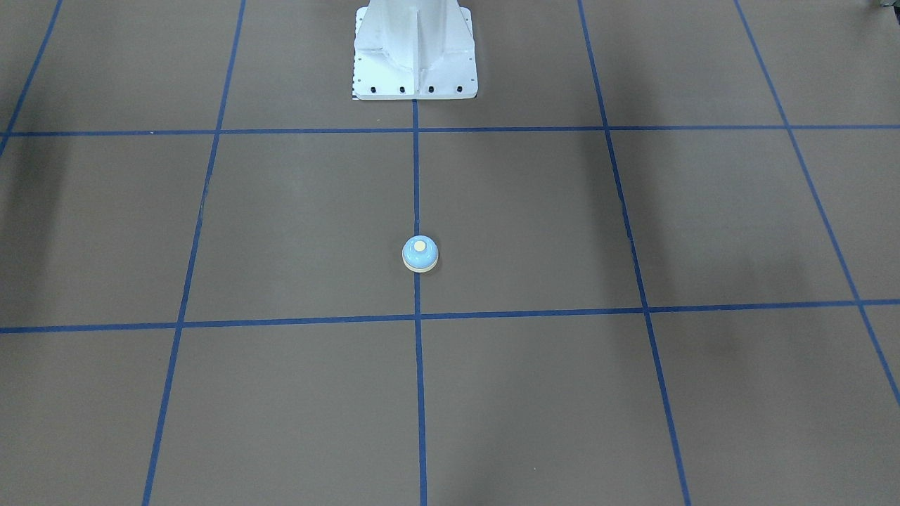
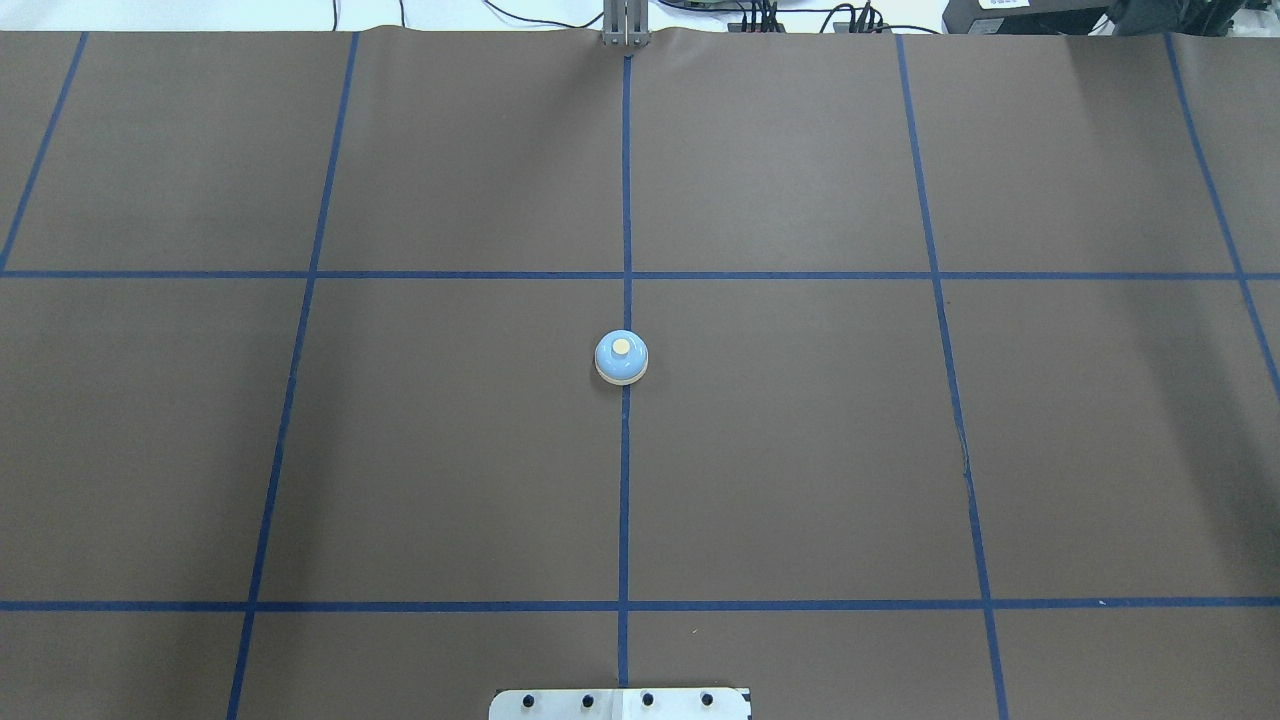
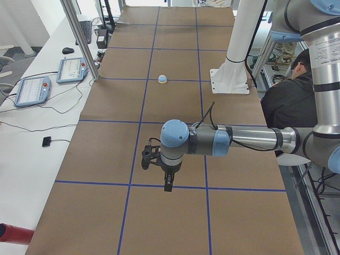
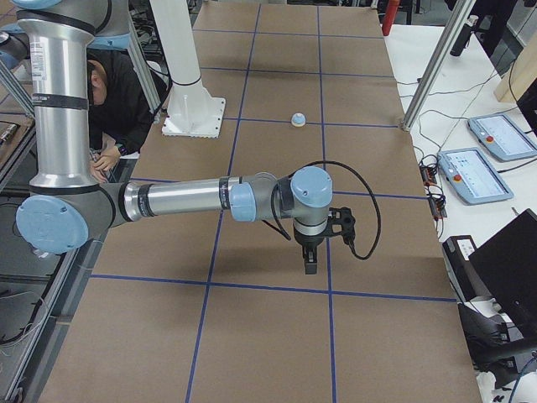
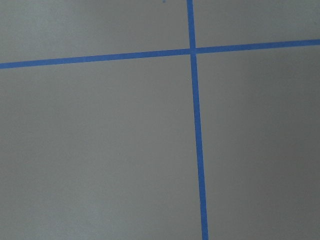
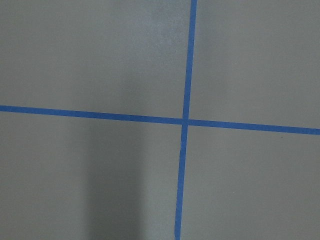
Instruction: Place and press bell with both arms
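The bell [image 1: 420,254] is small, with a light-blue dome and a cream button. It stands upright on the centre blue tape line of the brown table, and also shows in the overhead view [image 2: 621,357] and far off in both side views [image 3: 162,79] [image 4: 298,119]. My left gripper [image 3: 166,183] hangs over the table's left end, far from the bell. My right gripper [image 4: 309,262] hangs over the right end, equally far. Both point down and hold nothing visible. I cannot tell whether either is open or shut. The wrist views show only table and tape.
The white bolted pedestal [image 1: 415,53] stands at the robot's edge, behind the bell. A seated person [image 3: 289,95] is beside the table near the pedestal. Teach pendants [image 3: 33,90] and cables lie on the white side bench. Metal frame posts [image 3: 79,37] stand along the far edge.
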Controlling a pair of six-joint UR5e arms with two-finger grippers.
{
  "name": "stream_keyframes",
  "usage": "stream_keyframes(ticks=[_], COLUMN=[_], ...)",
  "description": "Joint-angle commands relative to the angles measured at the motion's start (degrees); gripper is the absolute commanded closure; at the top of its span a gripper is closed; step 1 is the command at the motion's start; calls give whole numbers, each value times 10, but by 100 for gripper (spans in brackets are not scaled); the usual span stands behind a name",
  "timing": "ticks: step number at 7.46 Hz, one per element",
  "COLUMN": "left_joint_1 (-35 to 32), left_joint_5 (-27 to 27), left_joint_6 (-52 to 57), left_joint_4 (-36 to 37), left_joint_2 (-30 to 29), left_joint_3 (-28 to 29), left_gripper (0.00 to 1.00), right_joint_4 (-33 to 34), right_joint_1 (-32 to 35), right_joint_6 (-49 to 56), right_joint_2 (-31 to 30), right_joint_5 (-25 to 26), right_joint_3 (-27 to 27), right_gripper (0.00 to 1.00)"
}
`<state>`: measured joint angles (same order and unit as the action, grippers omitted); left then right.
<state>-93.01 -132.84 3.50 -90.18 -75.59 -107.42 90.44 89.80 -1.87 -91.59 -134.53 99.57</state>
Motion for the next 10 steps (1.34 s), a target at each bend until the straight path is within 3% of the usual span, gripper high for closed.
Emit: stream_keyframes(ticks=[1,10], left_joint_1=[0,0], left_joint_5=[-1,-1], left_joint_6=[0,0], left_joint_4=[0,-1], left_joint_2=[0,0], left_joint_3=[1,3], left_gripper=[0,0], right_joint_4=[0,0], right_joint_1=[-1,-5], right_joint_6=[-1,-12], right_joint_2=[0,1], right_joint_5=[-3,-7], right_joint_3=[1,1], right_gripper=[0,0])
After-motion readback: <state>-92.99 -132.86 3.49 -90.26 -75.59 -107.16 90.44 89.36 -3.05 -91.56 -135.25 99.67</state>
